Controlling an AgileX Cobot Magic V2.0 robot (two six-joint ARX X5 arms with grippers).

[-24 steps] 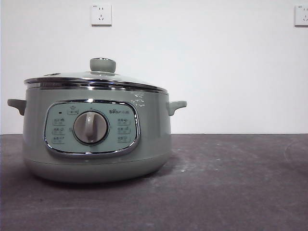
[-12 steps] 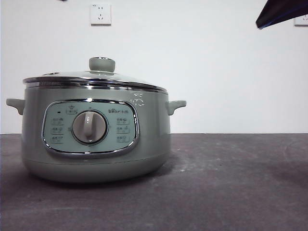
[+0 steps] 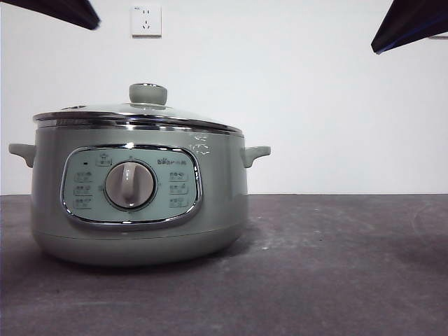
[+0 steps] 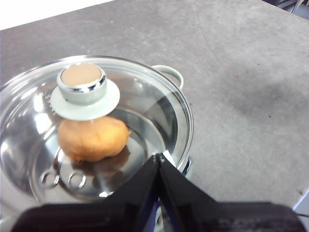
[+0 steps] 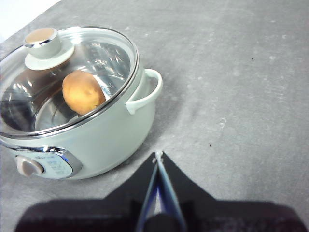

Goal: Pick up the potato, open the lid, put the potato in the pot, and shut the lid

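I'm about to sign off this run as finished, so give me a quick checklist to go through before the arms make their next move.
1. potato inside the pot: ok, it shows through the glass in both wrist views.
2. lid seated on the pot's rim: ok, level in the front view.
3. left gripper free of the lid: ok, jaws shut, holding nothing, above the rim.
4. right gripper clear: ok, jaws shut, empty, over bare table beside the pot.
5. Pot upright on the table: ok.
6. Lid latched or only resting: cannot tell.
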